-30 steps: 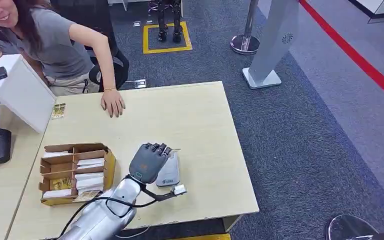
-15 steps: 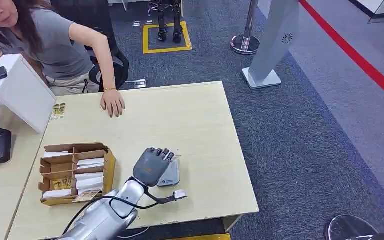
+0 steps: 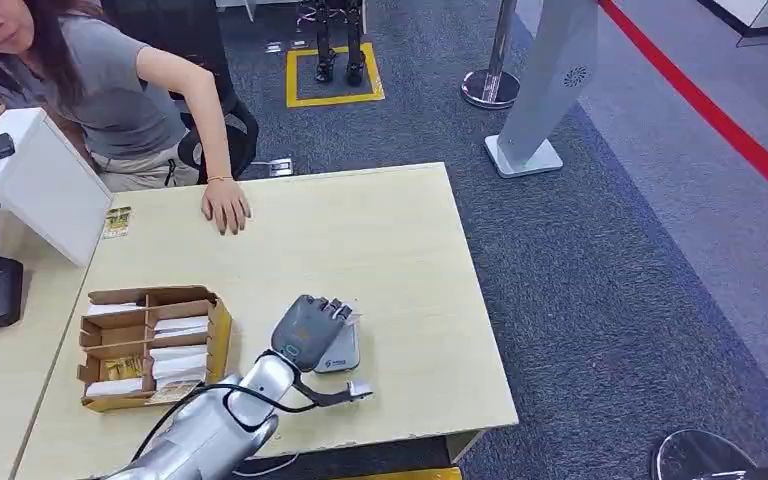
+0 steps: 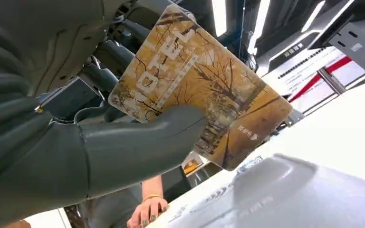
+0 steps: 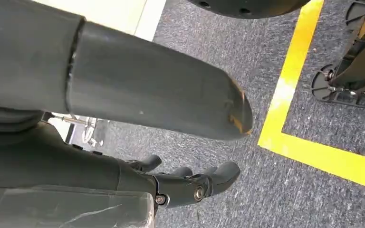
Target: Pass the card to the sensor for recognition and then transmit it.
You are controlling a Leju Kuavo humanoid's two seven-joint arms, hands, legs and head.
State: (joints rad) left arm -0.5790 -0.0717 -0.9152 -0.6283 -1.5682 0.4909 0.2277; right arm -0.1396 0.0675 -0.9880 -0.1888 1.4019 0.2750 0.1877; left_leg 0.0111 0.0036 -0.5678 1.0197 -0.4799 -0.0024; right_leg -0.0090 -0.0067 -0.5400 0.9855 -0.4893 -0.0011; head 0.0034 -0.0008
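One card (image 4: 204, 90), printed in autumn browns with hotel lettering, now hangs just above the grey sensor (image 3: 341, 350) near the front edge of the pale wooden table (image 3: 390, 240). Over the last second the left hand (image 3: 308, 330) has sunk lower and drawn slightly back toward the robot, so that it sits right over the reader instead of hovering higher above it. That suggests the recognition step is at hand (whether the card has actually touched the sensor's face cannot be told from these views; the left wrist view shows a sliver of space between them).

The left hand grips the card between its thick grey thumb (image 4: 138, 142), pressed flat across the printed face, and the darker fingers (image 4: 119, 52) curled behind it; the hand is closed firmly on the card and touches nothing else. The right hand (image 5: 190, 183) hangs beside the body over the carpet, fingers held out, open and empty.

A person's hand (image 3: 225, 207) rests on the far edge of the table, unmoved, presumably waiting for the handover. The cardboard box (image 3: 150, 345) of spare cards sits just beside the robot's left arm.
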